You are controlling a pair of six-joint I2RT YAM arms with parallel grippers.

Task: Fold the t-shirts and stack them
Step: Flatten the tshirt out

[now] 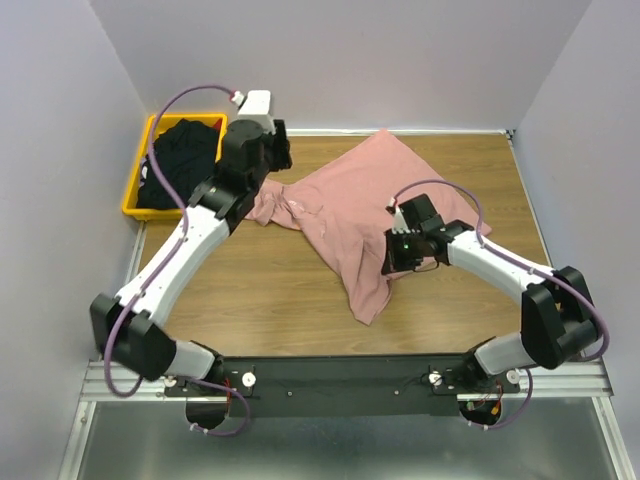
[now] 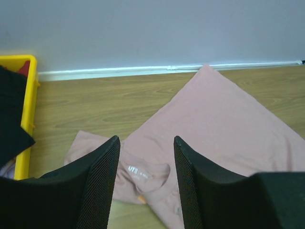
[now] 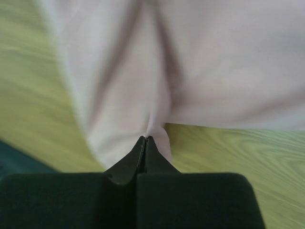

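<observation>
Pink t-shirt (image 1: pixel 360 200), rumpled at the wooden table's (image 1: pixel 260 290) centre, cloth fold pinched in the closed right gripper (image 3: pixel 145 139) at its 5 o'clock, left gripper (image 2: pixel 145 143) spread over its collar at 9 o'clock; black t-shirts (image 1: pixel 185 155) in yellow bin (image 1: pixel 133 195) at table's 10 o'clock.

In the overhead view the left arm (image 1: pixel 200 235) covers part of one sleeve of the pink shirt (image 1: pixel 350 215). The left wrist picture's edge cuts off the yellow bin (image 2: pixel 29 95) and the black shirts (image 2: pixel 9 119), and the collar label (image 2: pixel 136 171) is too small to read. The right wrist view is blurred.
</observation>
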